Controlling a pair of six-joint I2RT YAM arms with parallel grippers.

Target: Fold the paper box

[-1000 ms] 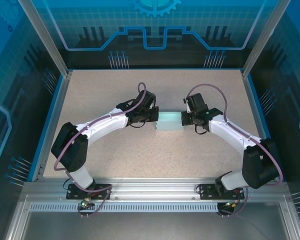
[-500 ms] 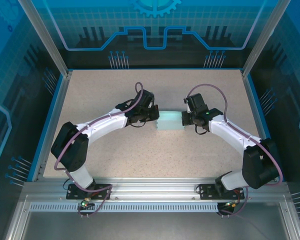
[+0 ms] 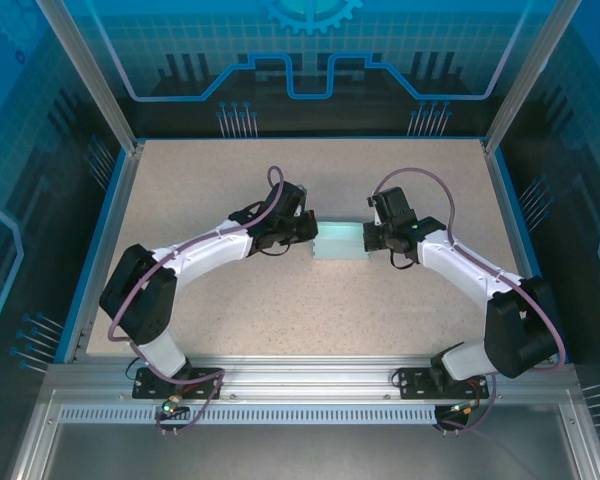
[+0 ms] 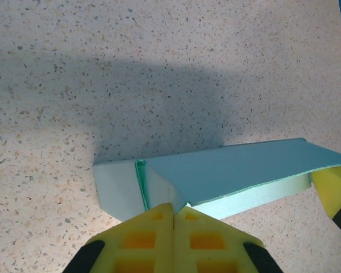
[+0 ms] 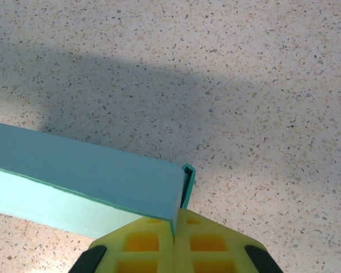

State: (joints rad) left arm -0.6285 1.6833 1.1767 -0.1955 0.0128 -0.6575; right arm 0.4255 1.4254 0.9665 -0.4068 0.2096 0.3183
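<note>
The paper box point(image 3: 338, 243) is a pale cyan card shell, partly folded into a long flat tube, held above mid-table between both arms. My left gripper point(image 3: 309, 238) is shut on its left end. In the left wrist view the yellow fingertips point(image 4: 174, 208) pinch a corner of the paper box point(image 4: 238, 169) beside a folded end flap. My right gripper point(image 3: 367, 238) is shut on the right end. In the right wrist view its fingertips point(image 5: 174, 220) clamp the end edge of the paper box point(image 5: 85, 170), with a small tab standing just beyond.
The speckled beige table point(image 3: 280, 300) is bordered by a blue rim point(image 3: 100, 240) and aluminium posts. A yellow finger of the right gripper point(image 4: 332, 187) shows at the far end of the box in the left wrist view.
The left gripper and its end of the box have shifted slightly toward the far side of the table. The right arm has hardly moved. Both stay shut.
</note>
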